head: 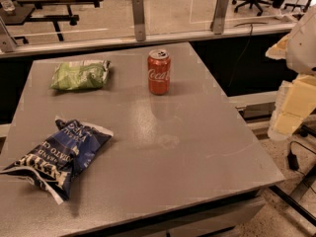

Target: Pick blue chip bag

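The blue chip bag (pixel 61 157) lies crumpled on the near left part of the grey table (pixel 187 142). It is dark navy foil with white lettering and white edges. My gripper (pixel 285 113) hangs at the right edge of the view, beyond the table's right side and far from the bag. It holds nothing that I can see.
A light green chip bag (pixel 80 75) lies at the far left of the table. A red Coca-Cola can (pixel 159 72) stands upright at the far middle. A glass partition with metal posts (pixel 138 18) runs behind the table. Cables lie on the floor at the right (pixel 295 159).
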